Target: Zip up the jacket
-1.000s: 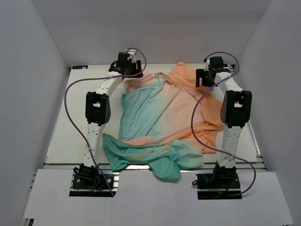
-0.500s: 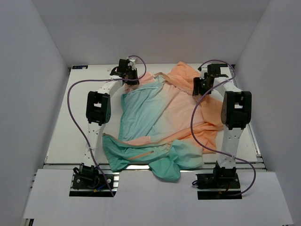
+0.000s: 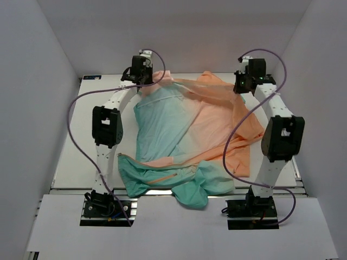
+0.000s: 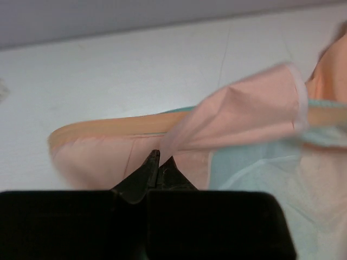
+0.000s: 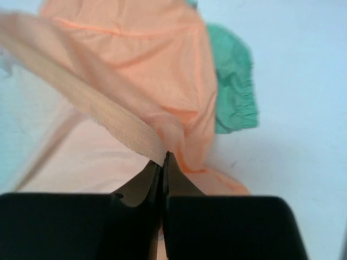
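**Top external view: jacket being pinched at two far points**

On the left, the left gripper [image 3: 152,80] is being held over the far part of the white table [image 3: 81,141]. Its jaws are being pressed together on a pale orange fold of the jacket [image 3: 184,141]. In the left wrist view, that fold [image 4: 244,108] is being drawn up from the tips [image 4: 159,157], with nothing showing between them but cloth.

Across the middle, the garment is being left rumpled and open, with teal cloth bunched at the near edge. It is being judged thin, light and limp, likely to slide and sag. It would best be taken by a firm seam or the zipper edge.

On the right, the right gripper [image 3: 242,86] is being closed on the orange shoulder side. In the right wrist view, a ribbed band [image 5: 108,116] is being clamped between the tips [image 5: 164,157], and a teal cuff [image 5: 233,92] is lying beyond.
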`<state>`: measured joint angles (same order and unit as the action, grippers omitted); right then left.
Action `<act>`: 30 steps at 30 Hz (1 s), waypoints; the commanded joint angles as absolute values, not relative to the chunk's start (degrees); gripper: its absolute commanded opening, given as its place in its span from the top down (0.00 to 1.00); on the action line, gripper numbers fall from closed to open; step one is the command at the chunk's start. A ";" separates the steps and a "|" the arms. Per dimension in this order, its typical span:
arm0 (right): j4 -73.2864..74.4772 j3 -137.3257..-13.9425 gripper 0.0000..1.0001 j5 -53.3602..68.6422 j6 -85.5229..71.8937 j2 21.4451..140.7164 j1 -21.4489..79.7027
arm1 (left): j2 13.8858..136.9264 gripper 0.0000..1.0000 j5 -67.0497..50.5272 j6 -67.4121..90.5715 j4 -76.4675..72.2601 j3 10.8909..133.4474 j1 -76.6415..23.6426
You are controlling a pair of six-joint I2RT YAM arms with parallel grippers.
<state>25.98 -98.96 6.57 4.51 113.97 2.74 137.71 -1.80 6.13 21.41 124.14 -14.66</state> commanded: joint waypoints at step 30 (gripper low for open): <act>21.98 -45.97 0.33 -1.06 -13.80 62.14 2.64 | 96.21 0.02 15.65 31.91 34.17 85.10 -19.51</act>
